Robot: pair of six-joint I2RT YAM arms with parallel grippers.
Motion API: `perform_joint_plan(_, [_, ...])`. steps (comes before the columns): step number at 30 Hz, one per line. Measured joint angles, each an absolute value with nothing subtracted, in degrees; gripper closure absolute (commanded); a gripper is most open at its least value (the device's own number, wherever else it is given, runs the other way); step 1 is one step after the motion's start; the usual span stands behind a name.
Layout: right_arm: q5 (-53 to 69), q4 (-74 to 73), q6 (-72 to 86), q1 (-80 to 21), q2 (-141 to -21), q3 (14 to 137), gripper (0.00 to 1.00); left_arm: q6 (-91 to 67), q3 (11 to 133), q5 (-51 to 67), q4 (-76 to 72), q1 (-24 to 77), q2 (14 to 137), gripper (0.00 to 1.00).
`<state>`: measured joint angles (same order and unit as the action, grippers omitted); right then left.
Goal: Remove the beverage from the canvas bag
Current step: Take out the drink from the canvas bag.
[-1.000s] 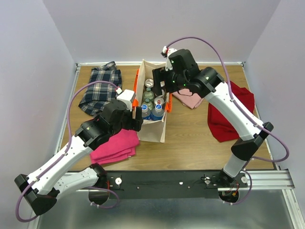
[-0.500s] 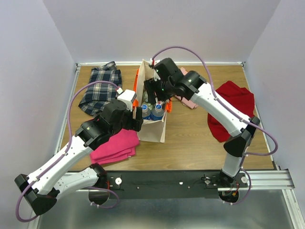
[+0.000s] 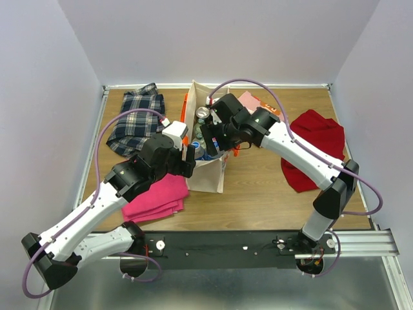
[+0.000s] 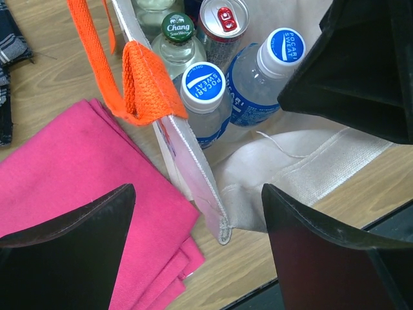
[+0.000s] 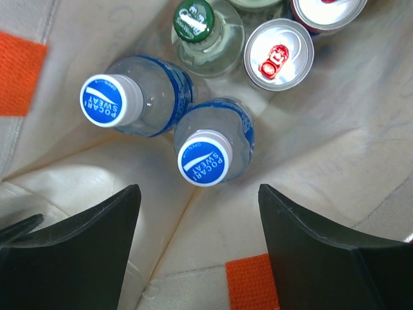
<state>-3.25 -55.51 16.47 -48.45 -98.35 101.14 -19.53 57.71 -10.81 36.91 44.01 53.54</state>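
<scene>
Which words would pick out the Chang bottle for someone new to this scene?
Find the tall beige canvas bag with orange handles. Inside, behind the two blue-topped Pocari Sweat bottles and beside a silver can, stands the Chang bottle; it is the front one of the two with green caps.

Inside the tall beige canvas bag (image 3: 206,177) I count two blue-capped clear plastic bottles (image 5: 102,99) (image 5: 205,158), three silver-topped cans (image 5: 279,53) (image 5: 326,6), two green-capped glass bottles (image 5: 195,18). Around the bag, four cloths (image 3: 134,123) (image 3: 158,197) (image 3: 247,100) (image 3: 316,145): plaid, magenta, pale pink, red.
</scene>
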Motion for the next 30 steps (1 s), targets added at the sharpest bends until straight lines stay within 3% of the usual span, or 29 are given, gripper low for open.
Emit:
perform_joint_plan(11, [-3.31, -55.27, 16.43, -48.45, -102.28, 107.53, 0.18, -17.76, 55.96, -9.65, 35.86, 44.03, 52.80, 0.12])
perform_joint_plan(22, [-3.51, -56.93, 16.51, -48.45, -104.84, 107.57, 0.28, -16.47, 55.27, -9.56, 34.79, 44.29, 52.31, 0.12])
perform_joint_plan(30, [-3.55, -57.67, 16.88, -48.45, -104.79, 106.28, 0.27, -16.03, 55.13, -9.54, 34.35, 44.38, 52.36, 0.11])
